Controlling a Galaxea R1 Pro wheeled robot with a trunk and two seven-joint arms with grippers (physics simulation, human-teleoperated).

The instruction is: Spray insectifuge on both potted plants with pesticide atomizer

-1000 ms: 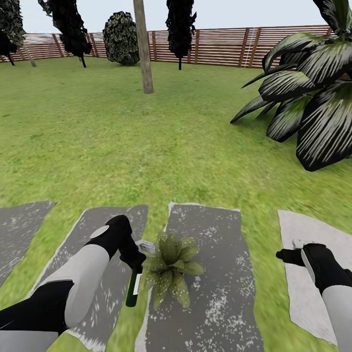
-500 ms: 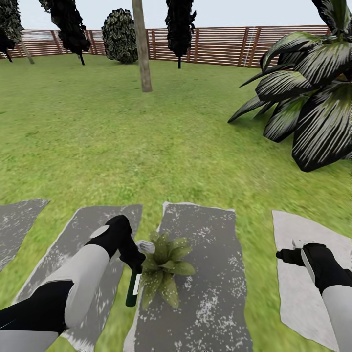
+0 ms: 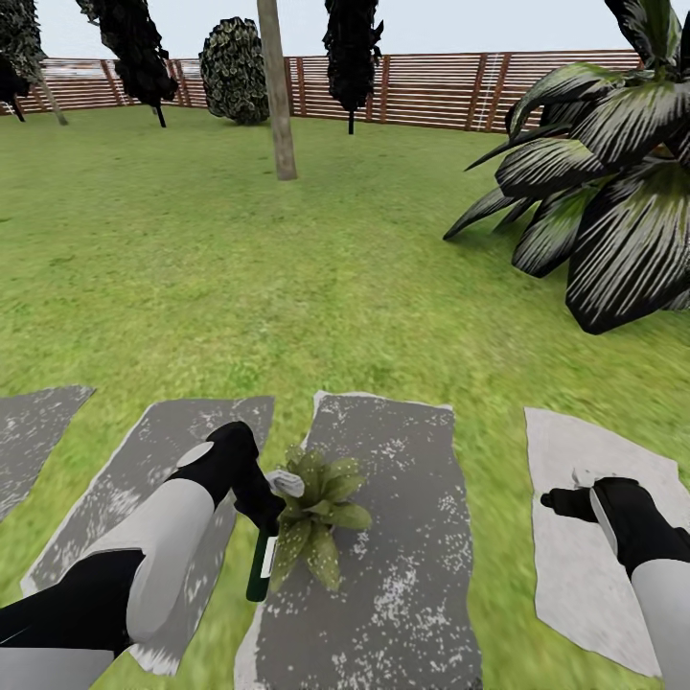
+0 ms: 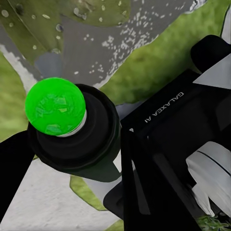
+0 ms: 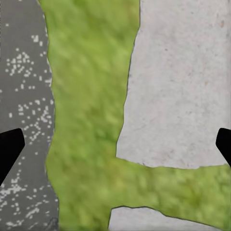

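Near the stepping stones (image 3: 393,537): left gripper (image 3: 261,513) pinched the pesticide atomizer (image 3: 258,571), green cap (image 4: 55,107), just left of one potted plant (image 3: 311,517). Right gripper (image 3: 565,500) hung with jaws spread, holding nothing. Pickup done; spray coverage was judged unfinished, second plant outstanding.

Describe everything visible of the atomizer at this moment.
The atomizer is a slim dark bottle with a white label patch, hanging below the left hand, which is shut on it. It points down and slightly toward the robot, over the grass strip at the edge of a grey stone, right beside the potted plant. In the left wrist view its round black cap carries a bright green dome, with speckled leaves just beyond.
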